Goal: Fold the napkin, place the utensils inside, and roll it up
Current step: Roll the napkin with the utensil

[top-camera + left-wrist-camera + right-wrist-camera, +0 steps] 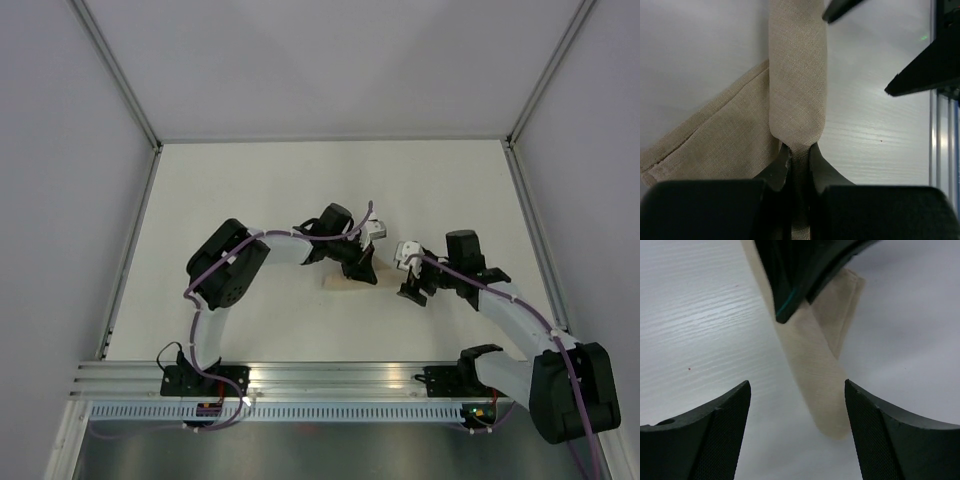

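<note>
The beige napkin lies rolled into a narrow tube, with a flat flap still spread behind it. My left gripper is shut on the middle of the tube, its jaws pinching the cloth. My right gripper is open, its fingers standing wide on either side of the tube's free rounded end without touching it. From above, the left gripper sits over the napkin and the right gripper just to its right. The utensils are hidden.
White tabletop enclosed by grey walls, with a metal rail along the near edge carrying both arm bases. The right gripper's dark fingers show at the upper right in the left wrist view.
</note>
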You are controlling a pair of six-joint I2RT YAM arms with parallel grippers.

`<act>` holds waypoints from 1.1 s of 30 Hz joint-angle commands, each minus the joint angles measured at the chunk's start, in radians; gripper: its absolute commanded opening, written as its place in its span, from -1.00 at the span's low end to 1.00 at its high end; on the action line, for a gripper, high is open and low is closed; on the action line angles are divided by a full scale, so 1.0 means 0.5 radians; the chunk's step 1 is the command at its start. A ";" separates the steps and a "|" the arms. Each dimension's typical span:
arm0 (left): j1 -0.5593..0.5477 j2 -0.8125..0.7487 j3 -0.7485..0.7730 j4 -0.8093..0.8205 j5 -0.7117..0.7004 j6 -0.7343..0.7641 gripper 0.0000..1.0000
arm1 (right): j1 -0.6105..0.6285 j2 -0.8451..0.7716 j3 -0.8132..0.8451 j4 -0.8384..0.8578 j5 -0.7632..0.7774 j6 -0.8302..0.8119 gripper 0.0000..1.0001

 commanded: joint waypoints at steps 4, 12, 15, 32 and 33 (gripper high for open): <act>0.054 0.382 0.118 -0.646 0.240 -0.101 -0.95 | 0.322 -0.136 -0.209 0.422 0.354 -0.210 0.64; 0.094 0.530 0.277 -0.778 0.314 -0.141 -0.95 | 0.589 0.002 -0.277 0.619 0.612 -0.237 0.65; 0.097 0.557 0.311 -0.818 0.324 -0.132 -0.95 | 0.690 0.094 -0.305 0.763 0.704 -0.240 0.65; 0.122 0.469 0.397 -0.806 0.370 -0.193 -0.19 | 0.745 0.407 -0.237 0.671 0.772 -0.262 -0.51; 0.125 0.408 0.385 -0.776 0.370 -0.290 -0.17 | 0.748 0.416 -0.225 0.656 0.766 -0.262 -0.54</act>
